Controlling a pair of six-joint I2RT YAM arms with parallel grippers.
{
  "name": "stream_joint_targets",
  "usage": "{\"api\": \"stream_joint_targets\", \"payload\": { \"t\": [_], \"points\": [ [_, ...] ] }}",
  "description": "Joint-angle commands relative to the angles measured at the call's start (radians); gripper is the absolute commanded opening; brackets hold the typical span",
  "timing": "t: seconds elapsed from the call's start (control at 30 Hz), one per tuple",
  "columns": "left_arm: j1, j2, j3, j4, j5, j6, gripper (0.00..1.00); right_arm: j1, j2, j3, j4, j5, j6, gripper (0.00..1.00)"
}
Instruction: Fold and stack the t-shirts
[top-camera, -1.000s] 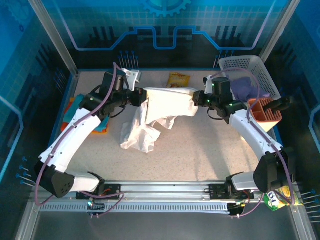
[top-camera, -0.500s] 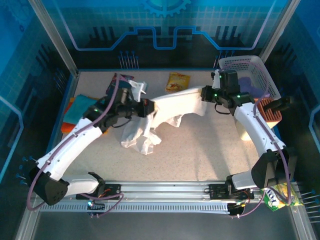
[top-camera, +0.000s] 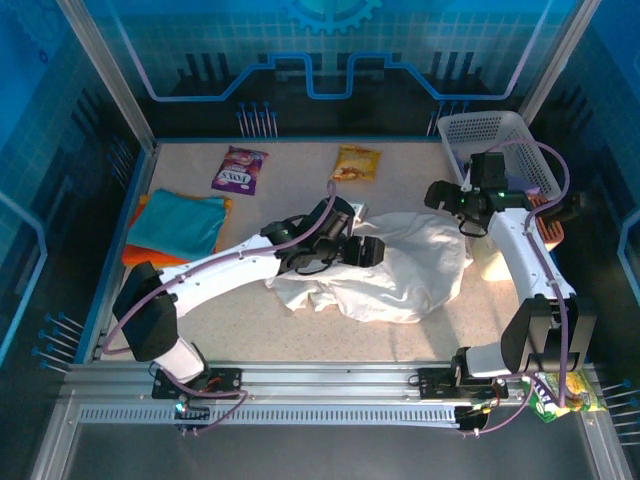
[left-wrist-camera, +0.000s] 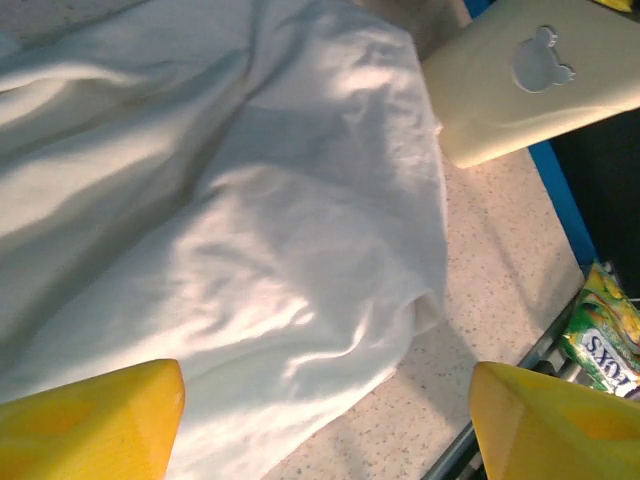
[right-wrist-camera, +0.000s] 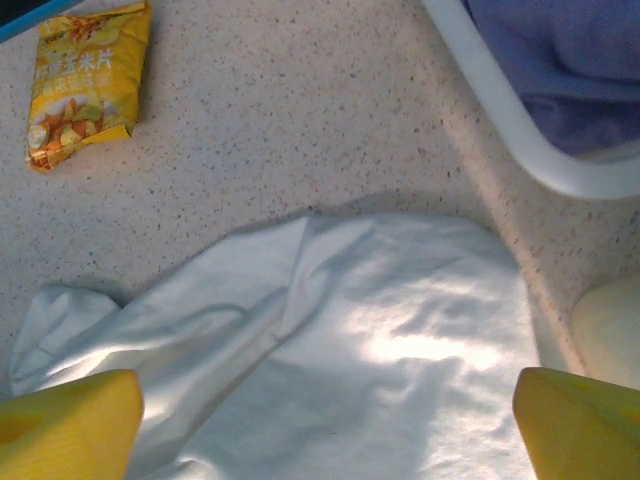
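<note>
Just near-side & left of the white basket (top-camera: 478, 128), the white t-shirt (top-camera: 405, 270) lies rumpled on the table (top-camera: 300, 330). Its right edge touches a cream box (left-wrist-camera: 530, 80).

The L gripper (top-camera: 372, 250) hangs over the shirt's middle, fingers (left-wrist-camera: 90, 420) spread, nothing betw. them. The R gripper (top-camera: 437, 193) sits just left of the basket, over the shirt's far edge, also let go, fingers (right-wrist-camera: 70, 420) wide apart.

The basket holds a purple cloth (right-wrist-camera: 570, 70).

Well left of the basket: yellow packet (top-camera: 356, 162), purple packet (top-camera: 238, 168), then teal t-shirt (top-camera: 178, 222) stacked on orange t-shirt (top-camera: 135, 258).

Vs 1 s ago, both grippers pinched the white shirt and held it stretched betw. them. It's now dropped and flatter, nearer the basket. The L arm has swung across toward it.
</note>
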Motion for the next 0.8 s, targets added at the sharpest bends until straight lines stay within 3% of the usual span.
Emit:
{"api": "stream_joint_targets", "payload": {
  "t": [0.0,0.17,0.33,0.43,0.57,0.77],
  "points": [
    [0.062,-0.106,-0.072,-0.065,-0.008,0.014,0.77,0.051,-0.051,-0.044,-0.03,-0.02,-0.02,1.0],
    [0.181,-0.269,-0.289,-0.158,0.045,-0.011,0.71,0.149,-0.049,-0.112,-0.058,0.003,-0.031,1.0],
    [0.192,-0.363,-0.473,-0.166,0.081,-0.091,0.7,0.211,0.006,-0.203,-0.006,-0.011,-0.004,1.0],
    [0.187,-0.368,-0.571,-0.099,0.109,-0.182,0.75,0.268,0.069,-0.195,0.01,0.002,0.017,1.0],
    [0.169,-0.351,-0.639,-0.018,0.063,-0.233,0.78,0.319,0.141,-0.165,0.024,0.01,0.038,1.0],
    [0.166,-0.248,-0.627,0.002,0.068,-0.248,0.7,0.342,0.202,-0.143,0.019,0.039,0.077,0.99]
  ]
}}
